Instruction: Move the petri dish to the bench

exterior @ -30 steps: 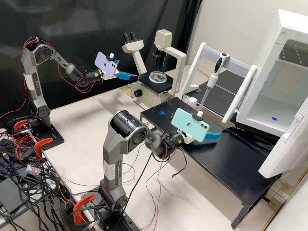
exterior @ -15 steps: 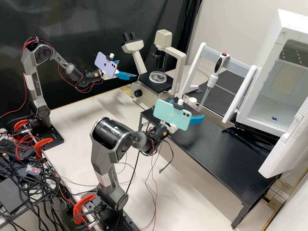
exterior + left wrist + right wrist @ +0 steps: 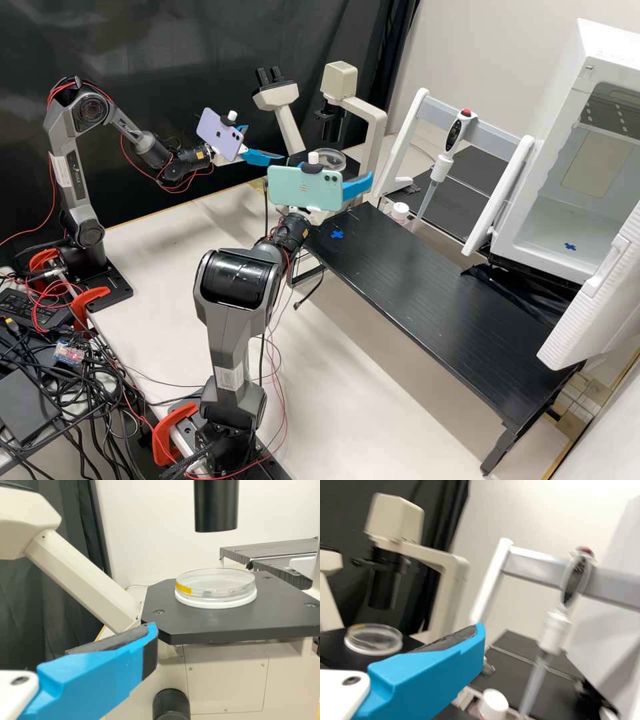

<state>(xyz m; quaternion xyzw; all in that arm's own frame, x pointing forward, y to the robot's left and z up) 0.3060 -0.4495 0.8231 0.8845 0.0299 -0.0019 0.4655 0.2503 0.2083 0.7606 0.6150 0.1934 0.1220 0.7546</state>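
The clear lidded petri dish point(image 3: 333, 157) rests on the microscope's black stage, its near part hidden behind the phone on my right arm. My left gripper point(image 3: 268, 143) hangs open just left of the stage; my right gripper point(image 3: 358, 187) is over the black bench's point(image 3: 433, 287) far left end, in front of the microscope. In the left wrist view the dish point(image 3: 216, 584), with yellow tape, lies on a white ring beyond my left gripper point(image 3: 146, 642), whose pad is bare. The right wrist view has the dish point(image 3: 373, 640) beyond my right gripper's point(image 3: 479, 637) bare-padded finger.
The microscope's column point(image 3: 375, 150) and lamp arm rise over the stage. A pipette point(image 3: 443, 167) hangs from a white frame behind the bench, near a white-capped bottle point(image 3: 399, 212). The incubator point(image 3: 553, 220) stands open at the right. A blue cross point(image 3: 337, 235) marks the bench.
My right arm has swung leftward and away across the bench toward the microscope, its gripper now partly overlapping the stage in the high view. My left arm has kept still.
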